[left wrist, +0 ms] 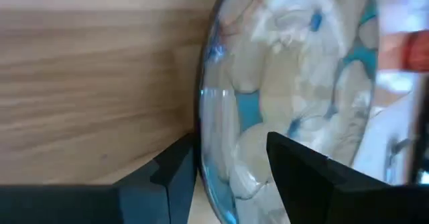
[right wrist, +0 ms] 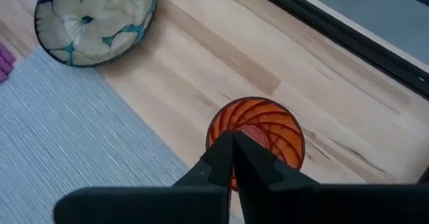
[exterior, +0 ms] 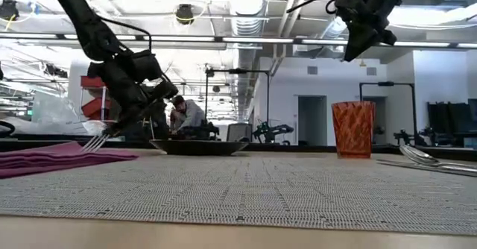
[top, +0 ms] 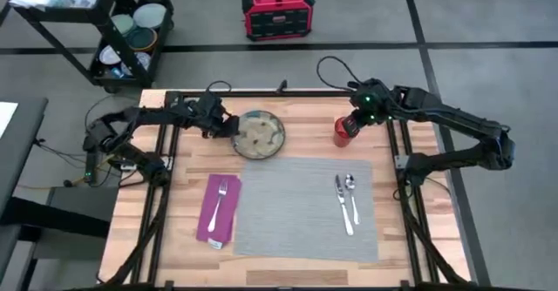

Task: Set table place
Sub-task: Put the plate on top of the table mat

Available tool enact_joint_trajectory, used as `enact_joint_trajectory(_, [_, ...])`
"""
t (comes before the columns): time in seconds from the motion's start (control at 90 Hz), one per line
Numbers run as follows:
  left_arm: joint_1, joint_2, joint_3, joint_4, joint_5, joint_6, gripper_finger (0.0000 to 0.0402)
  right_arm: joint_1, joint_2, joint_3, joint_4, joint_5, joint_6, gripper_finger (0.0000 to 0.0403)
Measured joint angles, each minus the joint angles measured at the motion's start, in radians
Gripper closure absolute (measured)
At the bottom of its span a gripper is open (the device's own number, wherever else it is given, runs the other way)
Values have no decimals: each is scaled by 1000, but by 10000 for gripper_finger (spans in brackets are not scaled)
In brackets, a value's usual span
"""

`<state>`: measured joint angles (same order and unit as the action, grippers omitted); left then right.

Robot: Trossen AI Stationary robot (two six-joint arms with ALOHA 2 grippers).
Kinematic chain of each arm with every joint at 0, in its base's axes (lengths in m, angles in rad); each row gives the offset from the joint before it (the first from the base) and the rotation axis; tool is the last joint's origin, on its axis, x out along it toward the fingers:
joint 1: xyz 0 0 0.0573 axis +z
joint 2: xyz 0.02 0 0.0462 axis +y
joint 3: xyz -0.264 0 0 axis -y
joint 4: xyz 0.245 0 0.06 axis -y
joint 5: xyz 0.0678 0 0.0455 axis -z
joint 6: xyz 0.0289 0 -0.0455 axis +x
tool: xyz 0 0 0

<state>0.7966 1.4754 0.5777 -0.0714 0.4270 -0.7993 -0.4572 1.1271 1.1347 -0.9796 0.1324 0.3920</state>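
Note:
The round plate (top: 260,134), pale flowers on teal inside, sits flat on the bare wood just beyond the grey woven mat (top: 305,206). My left gripper (top: 228,126) is open at the plate's left rim, with its fingers on either side of it. The orange-red cup (top: 344,131) stands upright off the mat's far right corner. My right gripper (right wrist: 232,153) hangs shut well above the cup (exterior: 352,130) and touches nothing. A fork (top: 220,199) lies on the magenta napkin (top: 218,208) left of the mat. A knife (top: 343,206) and a spoon (top: 351,195) lie on the mat's right part. My left gripper slants down from the table's left to the plate's left rim (left wrist: 206,137). One finger (left wrist: 175,174) stands outside the rim and the other (left wrist: 301,174) over the plate's inside. I cannot tell whether either finger touches it. The plate (exterior: 200,146) rests level on the table.
A black metal rail (top: 261,91) frames the table. Off the table, a black shelf cart (top: 122,30) with dishes stands at the far left and a red box (top: 277,10) lies on the floor behind. A person sits far off in the room.

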Motion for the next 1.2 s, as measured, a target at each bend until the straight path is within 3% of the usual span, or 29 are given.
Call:
enact_joint_trajectory(0.244, [-27,0,-68,97,-23,-49,275,0,0,0,0,0,0,403])
enact_joint_trajectory(0.456, [-49,-1,-79,149,-39,-18,387,0,0,0,7,0,0,403])
enact_joint_trajectory(0.7, [-57,-8,-80,362,24,-86,399,0,0,0,24,0,1,403])
enact_joint_trajectory(0.844, [-93,-9,-55,375,21,-127,400,0,0,0,-1,-3,1,403])
enact_joint_trajectory(1.2, [-429,-10,32,374,-34,-290,401,29,-4,-1,-144,-3,-37,403])
